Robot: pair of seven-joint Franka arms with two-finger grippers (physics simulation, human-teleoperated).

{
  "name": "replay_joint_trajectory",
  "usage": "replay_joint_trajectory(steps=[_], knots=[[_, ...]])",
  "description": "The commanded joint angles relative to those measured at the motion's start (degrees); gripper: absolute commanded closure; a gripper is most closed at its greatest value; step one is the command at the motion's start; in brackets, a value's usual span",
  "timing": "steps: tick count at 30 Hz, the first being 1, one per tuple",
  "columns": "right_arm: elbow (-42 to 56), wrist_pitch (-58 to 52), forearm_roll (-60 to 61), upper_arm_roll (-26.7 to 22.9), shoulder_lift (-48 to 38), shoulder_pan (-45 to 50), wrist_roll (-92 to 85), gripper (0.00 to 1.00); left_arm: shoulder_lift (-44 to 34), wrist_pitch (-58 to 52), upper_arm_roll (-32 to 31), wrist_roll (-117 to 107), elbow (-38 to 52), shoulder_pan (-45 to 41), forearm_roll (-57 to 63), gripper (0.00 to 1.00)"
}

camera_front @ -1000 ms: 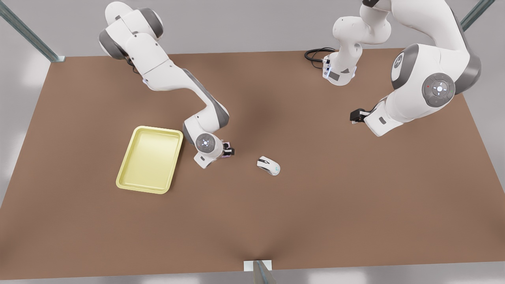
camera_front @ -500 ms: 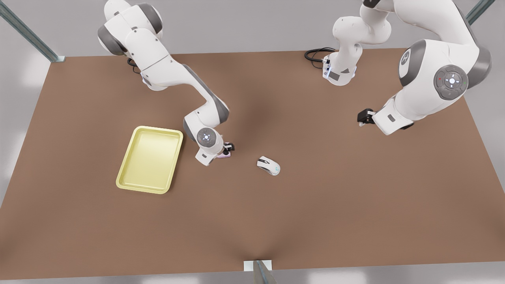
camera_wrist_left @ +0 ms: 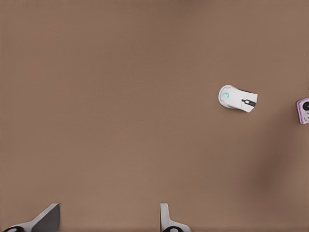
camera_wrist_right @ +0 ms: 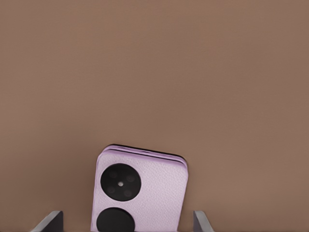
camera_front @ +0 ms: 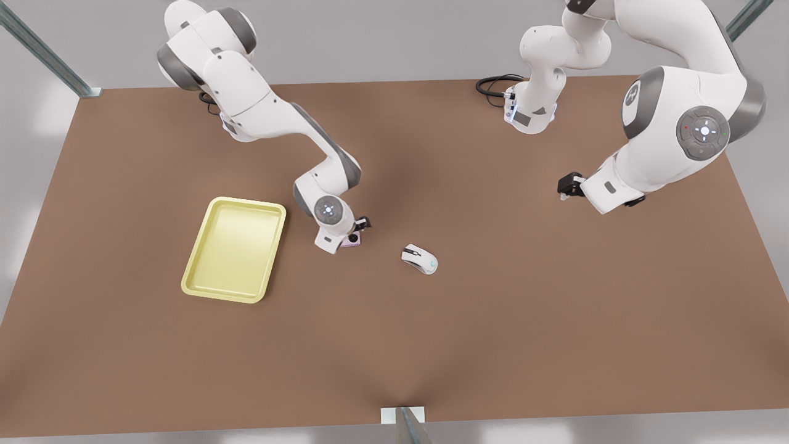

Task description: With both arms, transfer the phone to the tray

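The pink phone [camera_front: 352, 241] lies on the brown table [camera_front: 493, 320] beside the yellow tray [camera_front: 235, 249], not in it yet. The right gripper [camera_front: 360, 226] sits over it, jaws open on both sides, nothing grabbed. The left gripper [camera_front: 565, 187] waits far away, also open.

Two white jointed arms [camera_front: 271, 117] are showing grey joint sections and round grey caps with glowing white centres. A black cable [camera_front: 493, 83] is looping beside the base nearer the mouse [camera_front: 420, 259]. Small black grippers are tipping both wrists.
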Motion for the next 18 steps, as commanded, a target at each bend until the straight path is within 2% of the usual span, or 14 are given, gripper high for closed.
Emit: replay_joint_trajectory(steps=[1,16,18], knots=[[-1.37,5.40,0.13,0.02,0.02,-0.27,-6.86,0.00,-0.14,-0.06,0.04,1.08,0.03,-0.01,-0.09,0.00],[-2.34,7.60,-0.58,-0.42,0.55,0.78,-4.22,0.00,-0.40,-0.24,-0.57,1.17,0.03,-0.01,-0.17,0.00],[-2.34,7.51,-6.81,-0.42,0.64,1.39,1.57,0.00,-0.40,-0.15,-0.57,1.17,0.03,-0.01,-0.17,0.00]])
